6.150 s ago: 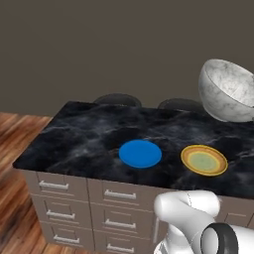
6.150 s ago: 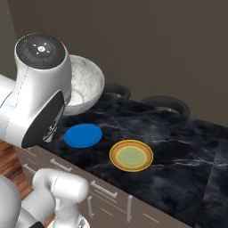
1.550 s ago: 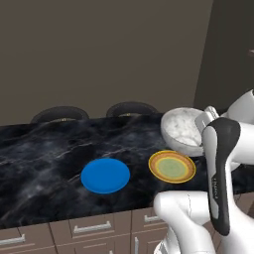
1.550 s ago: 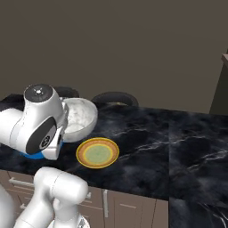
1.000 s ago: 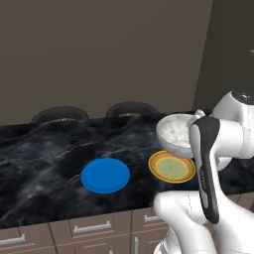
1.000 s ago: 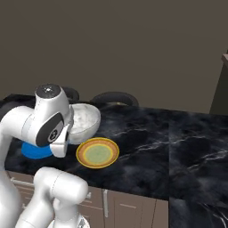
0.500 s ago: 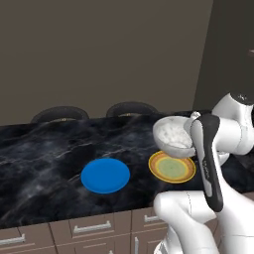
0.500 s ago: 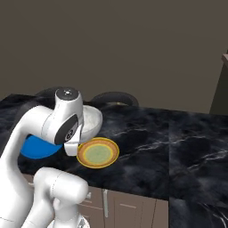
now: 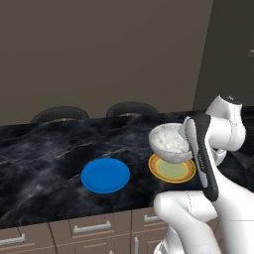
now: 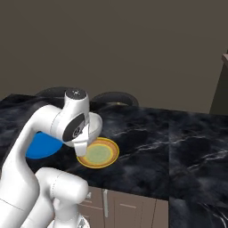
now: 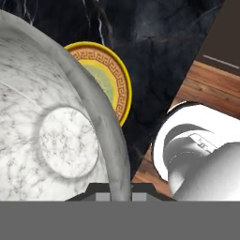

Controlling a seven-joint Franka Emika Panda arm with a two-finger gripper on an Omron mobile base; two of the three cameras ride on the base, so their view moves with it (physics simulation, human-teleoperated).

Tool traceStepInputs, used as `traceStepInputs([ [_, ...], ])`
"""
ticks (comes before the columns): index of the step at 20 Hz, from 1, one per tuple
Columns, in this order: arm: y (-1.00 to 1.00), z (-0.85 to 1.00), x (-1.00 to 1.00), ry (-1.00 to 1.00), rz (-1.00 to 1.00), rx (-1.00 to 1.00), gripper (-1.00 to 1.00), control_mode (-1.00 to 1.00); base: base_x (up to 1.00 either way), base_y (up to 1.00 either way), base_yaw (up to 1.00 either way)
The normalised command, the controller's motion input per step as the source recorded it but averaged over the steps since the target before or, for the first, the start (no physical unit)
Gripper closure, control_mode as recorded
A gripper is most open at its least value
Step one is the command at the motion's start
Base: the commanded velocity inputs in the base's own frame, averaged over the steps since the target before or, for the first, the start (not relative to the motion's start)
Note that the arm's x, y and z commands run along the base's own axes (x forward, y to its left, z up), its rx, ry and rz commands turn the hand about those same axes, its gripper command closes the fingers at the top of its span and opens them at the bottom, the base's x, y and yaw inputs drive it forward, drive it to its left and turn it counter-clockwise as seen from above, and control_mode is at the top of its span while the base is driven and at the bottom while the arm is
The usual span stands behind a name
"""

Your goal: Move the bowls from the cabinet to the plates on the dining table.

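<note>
The grey-white marbled bowl (image 9: 170, 143) hangs tilted just above the yellow-rimmed plate (image 9: 172, 168) on the black marble dining table (image 9: 44, 154). My gripper (image 9: 188, 140) is shut on the bowl's rim at its right side. In the right base view the bowl (image 10: 93, 126) peeks out behind my hand, over the same plate (image 10: 99, 153). The hand view looks into the bowl (image 11: 56, 136), its rim pinched at the gripper (image 11: 119, 191), with the plate (image 11: 110, 75) beyond. The blue plate (image 9: 105, 175) lies bare to the left. The cabinet is out of view.
Two dark round stools (image 9: 59, 113) (image 9: 130, 108) stand behind the table's far edge. Brown drawer fronts with silver handles (image 9: 92, 227) run under the near edge. The marble top stretches wide to the right (image 10: 187, 147) of the plates.
The arm has carried the marbled bowl down and a little forward, from higher above the yellow-rimmed plate to just over it. The grip has stayed shut.
</note>
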Motion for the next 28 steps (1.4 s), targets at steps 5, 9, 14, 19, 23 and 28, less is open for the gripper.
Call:
traceStepInputs([
  [5,-0.17,-0.25,0.07,0.0,0.09,0.01,1.0,-1.0,0.0,0.0,0.0],
  [9,-0.11,-0.22,0.14,-0.01,0.08,0.01,1.0,-1.0,0.0,0.0,0.0],
  [14,0.0,-0.16,0.18,-0.06,0.09,0.0,1.0,-1.0,0.0,0.0,0.0],
  [19,-0.04,-0.18,0.21,-0.03,0.07,-0.05,1.0,-1.0,0.0,0.0,0.0],
  [23,-0.09,-0.18,0.21,0.01,0.07,-0.04,1.0,-1.0,0.0,0.0,0.0],
  [28,-0.1,-0.17,0.24,0.0,0.06,0.0,1.0,-1.0,0.0,0.0,0.0],
])
